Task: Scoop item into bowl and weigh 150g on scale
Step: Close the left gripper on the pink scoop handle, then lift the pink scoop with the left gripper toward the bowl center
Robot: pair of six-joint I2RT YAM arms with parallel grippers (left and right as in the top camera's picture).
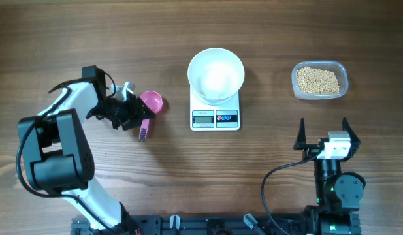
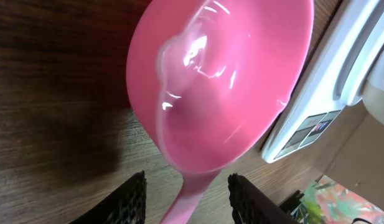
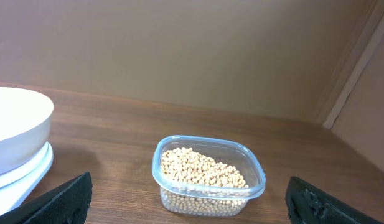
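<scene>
A pink scoop (image 1: 151, 102) lies on the table left of the scale (image 1: 215, 118); its cup (image 2: 216, 81) fills the left wrist view. My left gripper (image 1: 132, 112) straddles the scoop's handle (image 2: 192, 193), open, with a gap showing on each side of the handle. The empty white bowl (image 1: 216, 73) sits on the scale. Pale-tan beans (image 1: 319, 80) fill a clear tub (image 1: 345, 78) at the back right. My right gripper (image 1: 322, 127) hangs open and empty in front of that tub, beans (image 3: 201, 171) ahead, bowl (image 3: 17, 124) at left.
The scale's display and dark button panel (image 1: 226, 118) face the front edge. Bare wood lies between the scale and the tub (image 3: 257, 180). A beige wall stands behind the table in the right wrist view.
</scene>
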